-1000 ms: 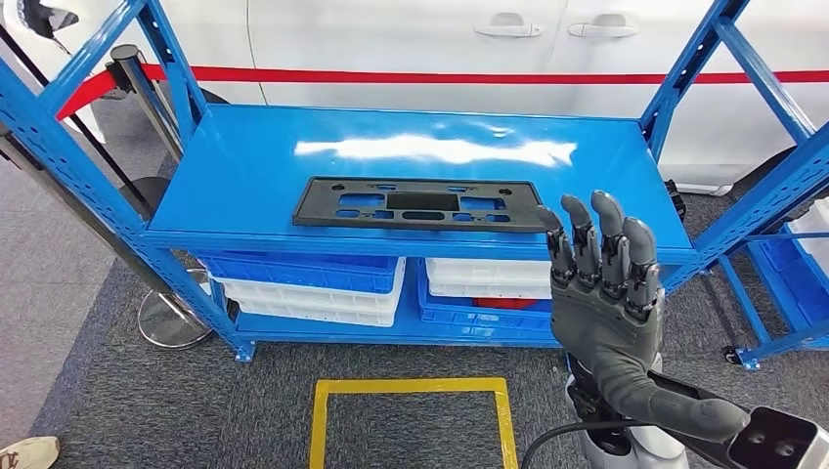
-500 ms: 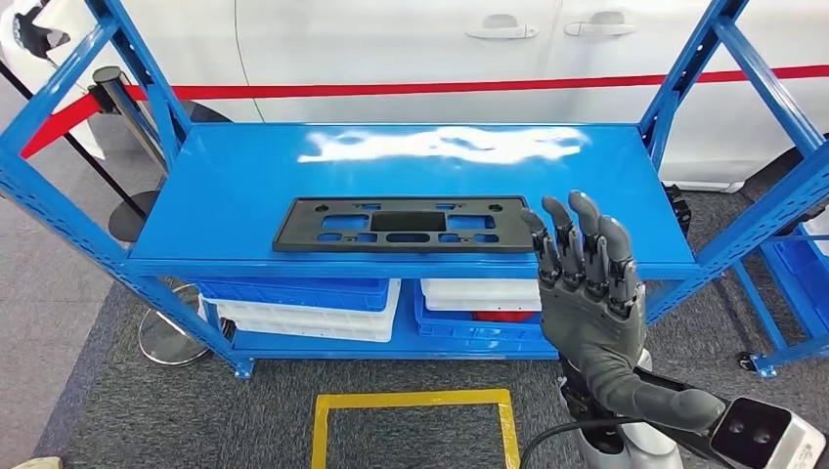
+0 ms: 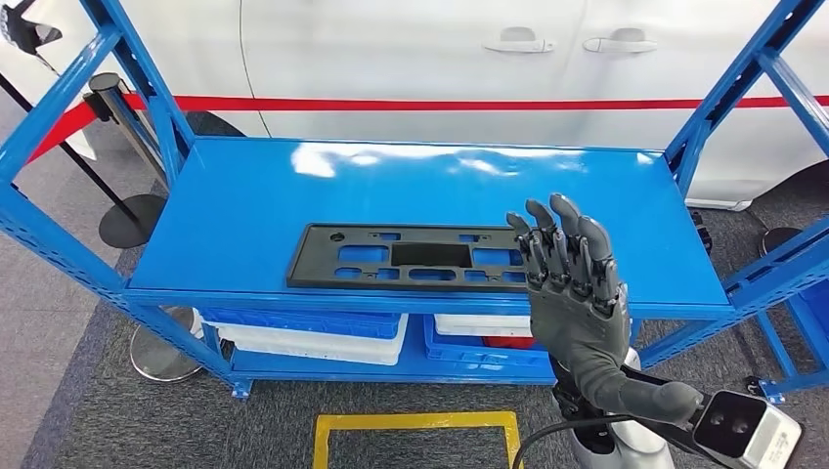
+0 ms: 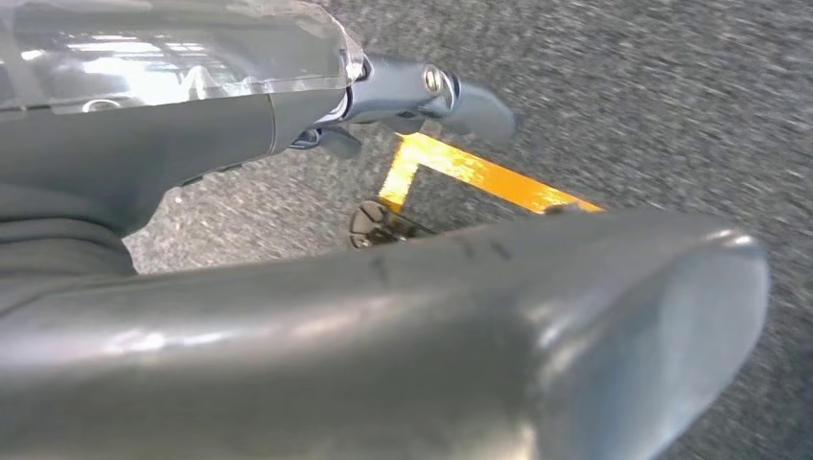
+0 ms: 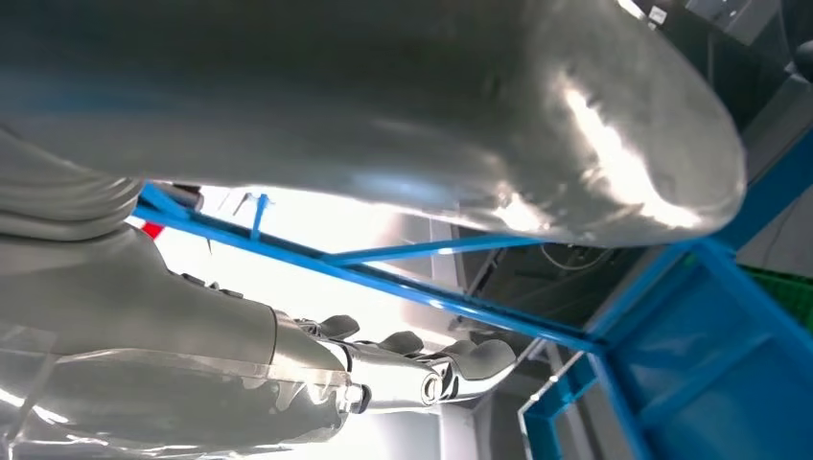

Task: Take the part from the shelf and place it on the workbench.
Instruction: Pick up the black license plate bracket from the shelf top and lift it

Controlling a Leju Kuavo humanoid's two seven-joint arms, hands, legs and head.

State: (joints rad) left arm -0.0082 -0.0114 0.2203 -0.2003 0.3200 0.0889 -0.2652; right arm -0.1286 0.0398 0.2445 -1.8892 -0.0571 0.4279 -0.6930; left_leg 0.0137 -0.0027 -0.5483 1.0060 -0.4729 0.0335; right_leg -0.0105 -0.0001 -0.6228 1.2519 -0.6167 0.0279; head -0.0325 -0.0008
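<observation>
Shelf (image 3: 244, 195), blue steel, sits ahead of my raised right hand (image 3: 572, 293); white car body behind it, blue and white bins (image 3: 313, 332) on the tier below. Part (image 3: 411, 259), a flat black plate with cut-outs, lies on the shelf top near its front edge, just beyond and to the left of my right fingertips; contact I cannot tell. Right hand released, fingers straight and slightly apart, grasping nothing. Left hand (image 4: 422, 91) hangs over grey carpet and yellow floor tape (image 4: 479, 172); clenched or released, I cannot tell.
</observation>
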